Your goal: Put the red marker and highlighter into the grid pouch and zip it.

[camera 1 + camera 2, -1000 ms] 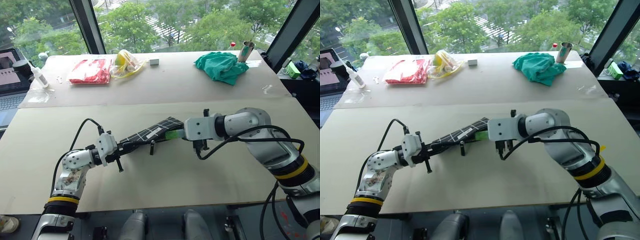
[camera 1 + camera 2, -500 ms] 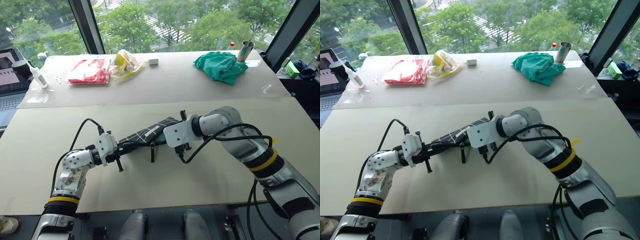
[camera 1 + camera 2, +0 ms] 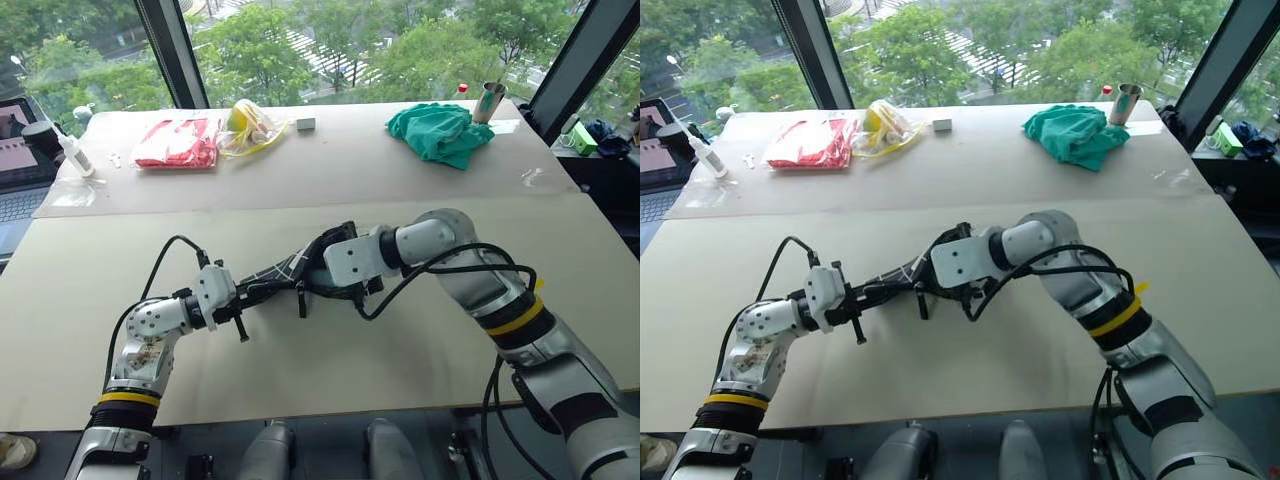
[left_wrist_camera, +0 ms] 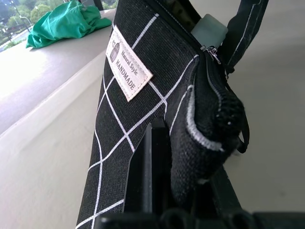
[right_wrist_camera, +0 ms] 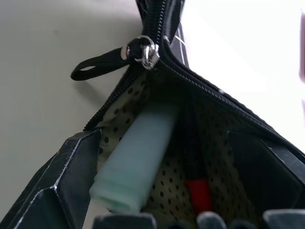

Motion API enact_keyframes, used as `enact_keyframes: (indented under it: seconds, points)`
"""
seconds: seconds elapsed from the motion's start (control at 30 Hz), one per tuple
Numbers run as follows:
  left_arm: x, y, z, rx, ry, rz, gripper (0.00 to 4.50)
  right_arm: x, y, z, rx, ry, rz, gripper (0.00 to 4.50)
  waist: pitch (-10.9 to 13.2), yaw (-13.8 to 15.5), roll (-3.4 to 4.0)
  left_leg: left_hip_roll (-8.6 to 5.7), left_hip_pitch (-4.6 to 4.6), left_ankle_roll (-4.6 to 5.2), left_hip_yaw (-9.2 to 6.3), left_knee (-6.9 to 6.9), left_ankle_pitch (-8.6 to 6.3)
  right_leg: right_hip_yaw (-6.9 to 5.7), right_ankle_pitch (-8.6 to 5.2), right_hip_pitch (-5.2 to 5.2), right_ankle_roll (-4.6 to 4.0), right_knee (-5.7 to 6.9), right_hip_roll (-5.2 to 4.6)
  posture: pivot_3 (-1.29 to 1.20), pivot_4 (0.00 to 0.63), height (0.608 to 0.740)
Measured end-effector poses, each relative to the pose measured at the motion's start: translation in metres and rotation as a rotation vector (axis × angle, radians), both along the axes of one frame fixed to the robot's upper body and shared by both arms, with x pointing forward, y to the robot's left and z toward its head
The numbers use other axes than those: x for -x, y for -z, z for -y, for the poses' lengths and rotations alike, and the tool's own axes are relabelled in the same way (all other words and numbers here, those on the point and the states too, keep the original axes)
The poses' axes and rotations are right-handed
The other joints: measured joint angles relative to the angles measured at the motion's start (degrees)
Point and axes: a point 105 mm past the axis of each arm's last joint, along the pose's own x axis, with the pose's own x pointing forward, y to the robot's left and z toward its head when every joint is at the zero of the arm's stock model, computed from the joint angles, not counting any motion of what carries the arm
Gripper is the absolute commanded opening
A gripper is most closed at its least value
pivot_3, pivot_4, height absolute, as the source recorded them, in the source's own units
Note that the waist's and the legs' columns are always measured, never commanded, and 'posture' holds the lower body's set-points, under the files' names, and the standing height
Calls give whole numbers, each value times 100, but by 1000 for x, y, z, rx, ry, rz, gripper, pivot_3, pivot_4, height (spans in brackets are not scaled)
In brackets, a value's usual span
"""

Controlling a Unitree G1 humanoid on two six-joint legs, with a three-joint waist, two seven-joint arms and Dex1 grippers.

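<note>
A: On the table (image 3: 420, 330), in the middle, what is being held up?

B: The grid pouch (image 3: 290, 270) is being held off the table. One end is being pinched tight by the left gripper (image 3: 250, 292). The right gripper (image 3: 330, 262) is being kept at the open mouth with its fingers (image 5: 62, 191) spread wide, one on each side.

A: And what is being kept inside?

B: The highlighter (image 5: 136, 160) is being kept in the dotted lining, its end sticking out. The red marker (image 5: 195, 188) is lying beside it. The zipper pull strap (image 5: 97, 64) is hanging loose.
</note>
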Motion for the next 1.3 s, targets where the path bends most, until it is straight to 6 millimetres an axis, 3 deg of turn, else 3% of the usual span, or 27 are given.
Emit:
enact_keyframes:
  seconds: [0.07,0.17,0.23,0.3,0.37,0.5,0.6,0.67,0.77,0.83,1.03,1.17,1.3]
  points:
    - [0,0,0,1,-1,1,0,-2,-9,8,-28,28,-22,4451,0,-1,0,0,0,1,0,0,0,0,0,0,0,0,0,0,150,740]
    - [0,0,0,2,-3,1,0,-6,-38,29,-90,78,-26,4451,0,2,0,1,-1,9,-1,0,-5,0,0,-1,0,0,0,0,150,740]
    - [0,1,0,2,-2,-3,0,-1,-63,47,-155,108,-32,4451,0,14,0,1,-1,15,-1,-1,-9,0,0,0,0,-4,0,0,150,740]
    - [1,2,0,4,-3,-6,0,6,-72,58,-209,122,-73,4451,0,17,0,2,-1,21,-1,-2,-13,0,0,2,0,-8,0,0,150,740]
    - [0,2,0,7,-5,-5,0,17,-71,66,-264,136,-159,4451,0,22,0,2,0,27,-1,-2,-16,-1,0,4,0,-8,0,0,150,740]
    - [1,1,1,13,-7,-6,0,47,-27,74,-363,231,-526,4451,-1,78,-1,3,-1,33,0,0,-20,1,0,6,-1,-6,-2,0,150,740]
    - [1,1,0,16,-8,-6,0,72,13,69,-419,326,-831,4451,-1,103,-1,2,-1,34,2,2,-20,5,1,3,-2,-2,-2,0,150,740]
    - [1,2,0,16,-9,-7,0,79,26,67,-420,386,-889,4451,-1,120,-1,-1,-1,34,3,6,-20,6,1,3,-2,0,-4,0,150,740]
    - [1,2,-1,11,-8,-9,0,61,42,45,-553,535,-954,4451,-6,99,-9,8,7,30,2,4,-18,6,6,3,-10,7,5,0,150,740]
    - [2,2,0,9,-3,-9,0,59,56,34,-550,602,-1010,4451,-4,122,-6,5,5,28,2,5,-17,6,6,-5,-10,20,3,0,150,740]
    - [1,1,0,8,1,-6,0,40,49,-12,-599,629,-1037,4451,-4,124,-6,2,4,21,-6,6,-12,2,7,-7,-8,28,0,0,150,740]
    - [1,1,0,8,1,-7,0,36,59,-30,-589,667,-1069,4451,-4,120,-5,-1,-1,20,-5,6,-12,3,7,-13,-8,27,-1,0,150,740]
    - [1,1,0,8,1,-7,0,32,47,-47,-602,634,-1059,4451,-4,77,-5,0,1,18,-6,5,-11,3,7,-20,-8,41,0,0,150,740]
